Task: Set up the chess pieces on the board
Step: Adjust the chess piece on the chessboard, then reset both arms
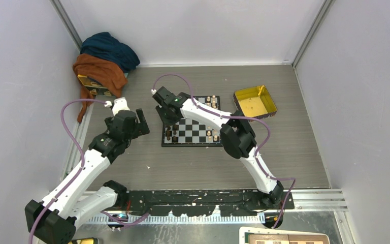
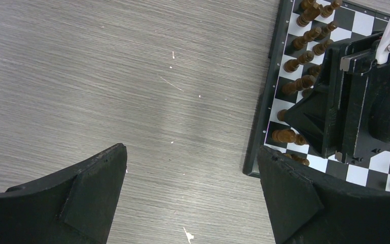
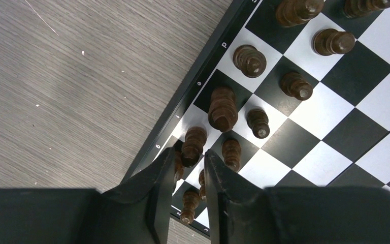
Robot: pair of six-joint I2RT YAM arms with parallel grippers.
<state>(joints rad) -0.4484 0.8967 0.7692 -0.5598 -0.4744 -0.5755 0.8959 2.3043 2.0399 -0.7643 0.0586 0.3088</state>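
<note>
Reaching across the board (image 1: 197, 133) from its right side, your right arm holds the right claw (image 3: 189, 161) low over the board's left edge, above the dark brown pieces (image 3: 222, 108) that crowd the squares along that border. The right wrist view shows its two fingers (image 3: 152, 203) set almost together, with only a thin slit between them. Several dark pieces show in and just beyond that slit, and you cannot tell whether any of them is pinched. Your left claw (image 2: 193, 190) hovers over the bare grey counter (image 2: 106, 76) just beside the board's left border, its jaws spread wide with nothing between them. The light-tan chess pieces (image 1: 213, 100) stand in small groups on the right side of the board, some on its far squares and some near its front-right corner, well apart from both claws. Two of them also show at the right edge of the left wrist view. A shiny yellow tray (image 1: 256, 99) sits on the counter just beyond the board's far-right corner. A dark blue cloth (image 1: 109, 48) and a rust-orange cloth (image 1: 99, 71) lie heaped in the far-left corner of the counter.
</note>
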